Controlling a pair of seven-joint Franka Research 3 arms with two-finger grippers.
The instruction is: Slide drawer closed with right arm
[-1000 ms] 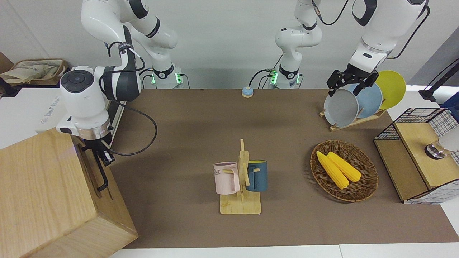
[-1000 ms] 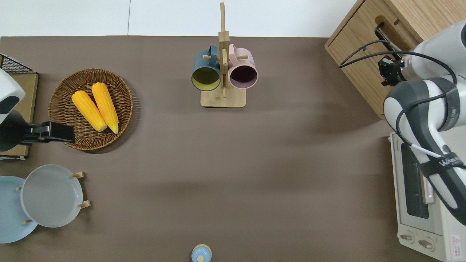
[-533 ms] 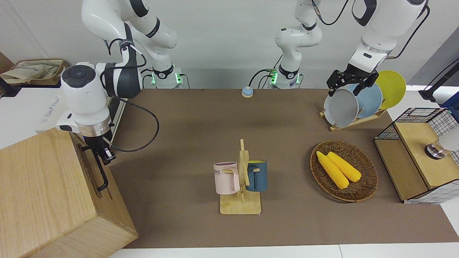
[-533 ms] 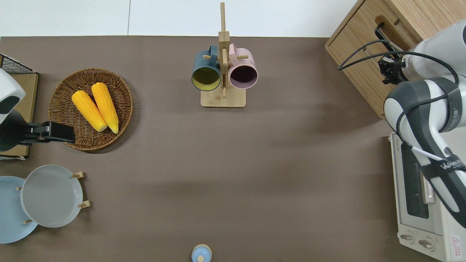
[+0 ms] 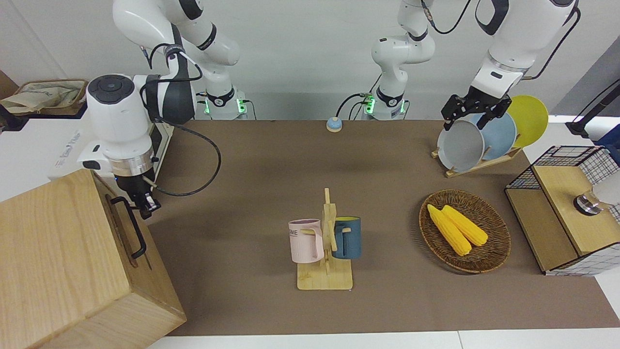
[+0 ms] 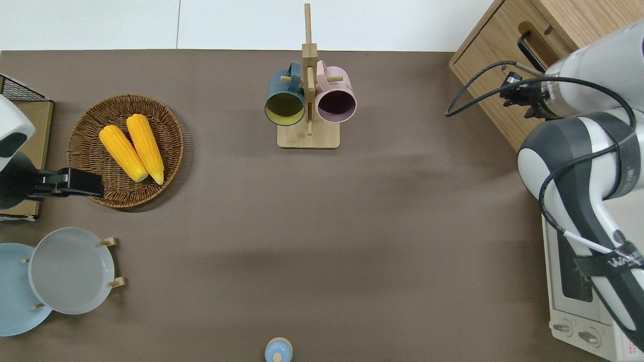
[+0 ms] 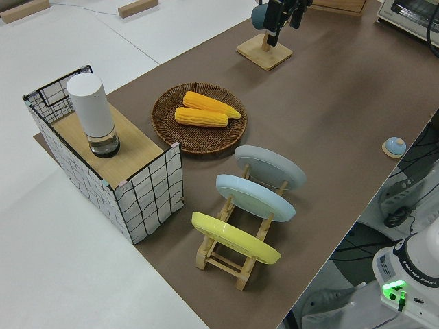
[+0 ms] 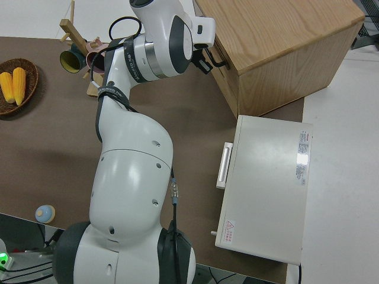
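My right gripper (image 5: 145,207) hangs just off the drawer (image 5: 127,228) front, by the handle (image 5: 130,226) end nearest the robots; I cannot tell if its fingers are open. The drawer looks pushed in, flush with the cabinet (image 5: 58,252). I think I should pull away slowly, clear of the handle. My left arm is parked.

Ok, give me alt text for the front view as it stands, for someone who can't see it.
The right gripper sits by the black bar handle of the drawer, which looks flush with the light-wood cabinet. Mid-table stands a mug rack, with a basket of corn to the right and a plate rack at the back right; the left arm is parked.
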